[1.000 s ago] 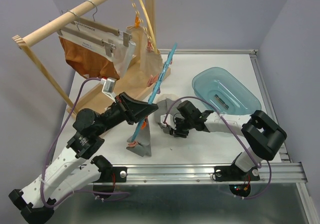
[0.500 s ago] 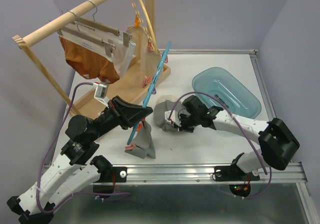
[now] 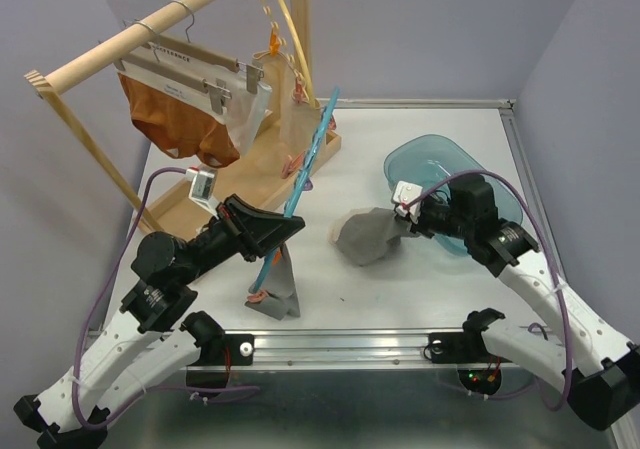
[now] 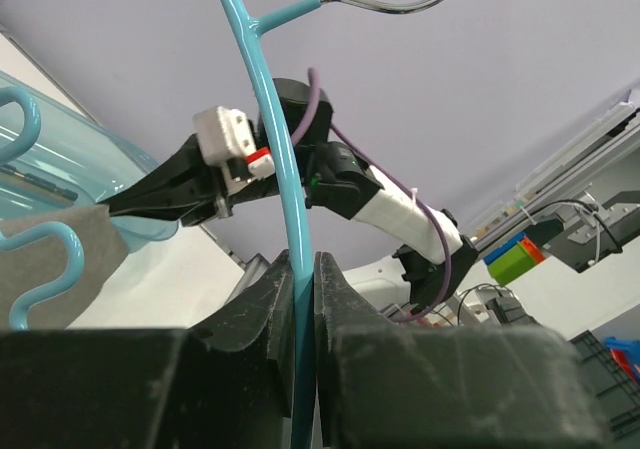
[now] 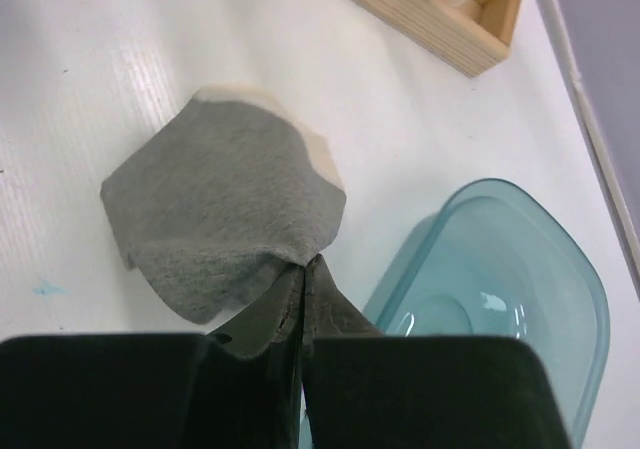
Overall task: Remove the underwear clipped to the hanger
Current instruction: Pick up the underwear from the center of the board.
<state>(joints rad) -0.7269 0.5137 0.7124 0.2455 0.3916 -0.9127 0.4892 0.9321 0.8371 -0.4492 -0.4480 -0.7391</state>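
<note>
- The right gripper (image 5: 303, 261) is pinching shut on one edge of the grey underwear (image 5: 225, 224).
- That grey underwear is hanging out past the gripper's tips, over the white surface (image 3: 420, 134), just beside the blue-green tub (image 3: 500, 204).
- A thin cream edge is showing on the far side of the cloth.
- The left gripper (image 4: 303, 264) is squeezing shut on the thin bar of the blue hanger (image 4: 270, 119), which is leaning over.
- A second grey pair (image 3: 280, 287) is hanging from the low end of that hanger, below the left gripper, near the front of the surface.
- A rust-orange pair (image 3: 175, 124) and a cream pair (image 3: 300, 124) are hanging on the wooden rack (image 3: 150, 29), well apart from both grippers.
</note>
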